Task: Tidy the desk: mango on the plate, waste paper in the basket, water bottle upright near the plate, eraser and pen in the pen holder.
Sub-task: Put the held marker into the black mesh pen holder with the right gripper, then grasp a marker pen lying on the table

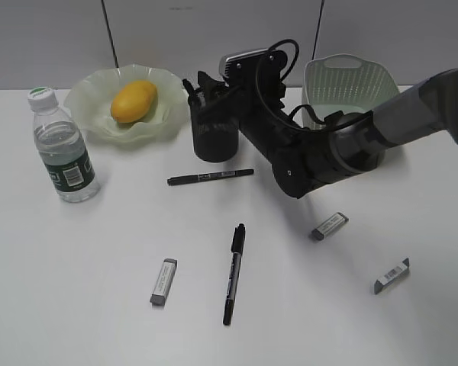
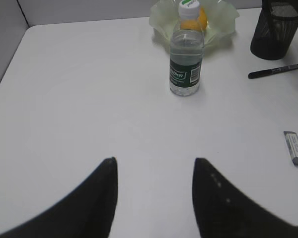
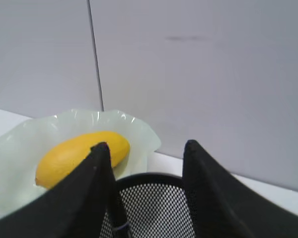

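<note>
Above the pen holder the right gripper hung with its jaws apart and nothing between them. Left of the holder, the mango lay on the plate; the water bottle stood upright nearer and to the left. Far right sat the basket. The left gripper hovered open over bare table.

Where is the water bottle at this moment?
In the exterior view the water bottle stands upright at the far left of the table, in front and to the left of the plate that holds the mango.
</note>
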